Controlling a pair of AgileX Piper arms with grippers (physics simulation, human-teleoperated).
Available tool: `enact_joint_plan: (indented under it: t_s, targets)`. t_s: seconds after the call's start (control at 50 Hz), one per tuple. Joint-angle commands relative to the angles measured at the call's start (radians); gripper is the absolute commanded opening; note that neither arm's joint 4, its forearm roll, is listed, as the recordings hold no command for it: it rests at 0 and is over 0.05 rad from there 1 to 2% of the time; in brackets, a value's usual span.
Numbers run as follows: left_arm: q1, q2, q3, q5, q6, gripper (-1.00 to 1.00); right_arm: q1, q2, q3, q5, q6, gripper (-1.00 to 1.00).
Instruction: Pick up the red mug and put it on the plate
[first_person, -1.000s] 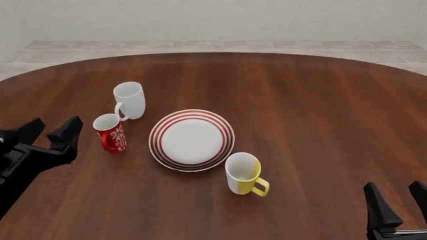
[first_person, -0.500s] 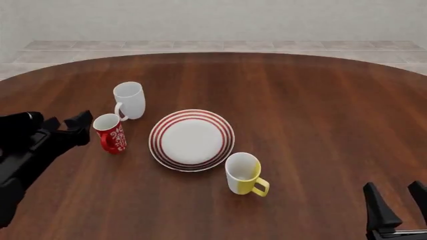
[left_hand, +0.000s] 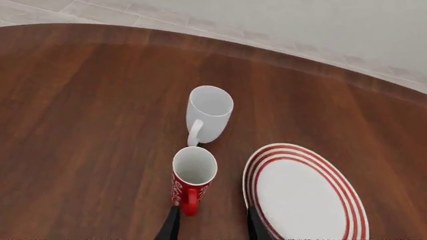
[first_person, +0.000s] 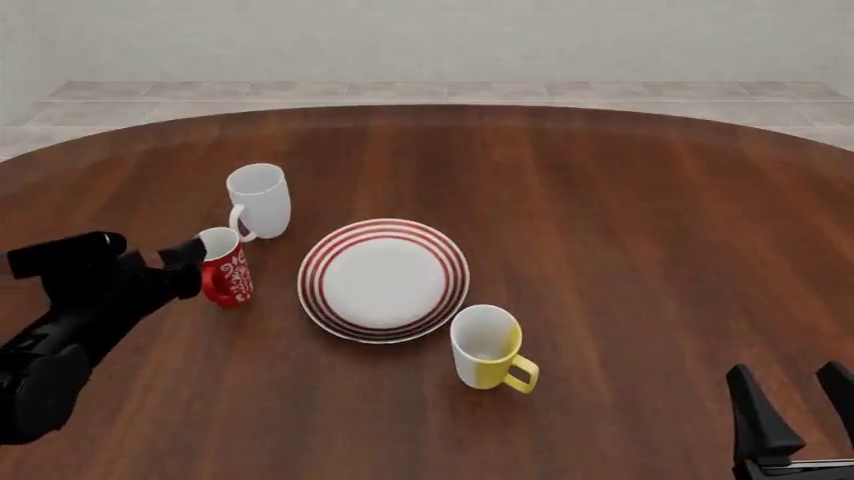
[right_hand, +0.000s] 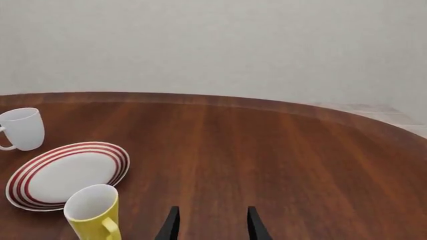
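Our left gripper (left_hand: 212, 225), open and empty, faces the upright red mug (left_hand: 193, 175), handle toward us, plate (left_hand: 303, 192) beside.

The worktop (first_person: 601, 250) is dark reddish-brown wood with a curved far edge. Four things stand directly on it: the plate (first_person: 383, 280) near the middle, a white mug (first_person: 259, 200) beyond and left of it, the red mug (first_person: 224, 266) just left of the plate, and a yellow mug (first_person: 489, 349) at its near right, all upright.
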Motion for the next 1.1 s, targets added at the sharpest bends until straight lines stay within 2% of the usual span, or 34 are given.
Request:
enact_joint_plan:
  t_s: [0.02, 0.36, 1.1]
  targets:
    - [0.009, 0.043, 0.0, -0.021, 0.017, 1.0, 0.002, -0.002, -0.003, 0.004, -0.002, 1.0]
    - [0.024, 0.133, 0.017, -0.101, 0.05, 1.0, -0.001, -0.005, -0.001, 0.004, -0.003, 1.0]
    - [0.04, 0.29, -0.036, -0.184, 0.079, 1.0, -0.001, 0.011, 0.002, -0.01, -0.006, 1.0]
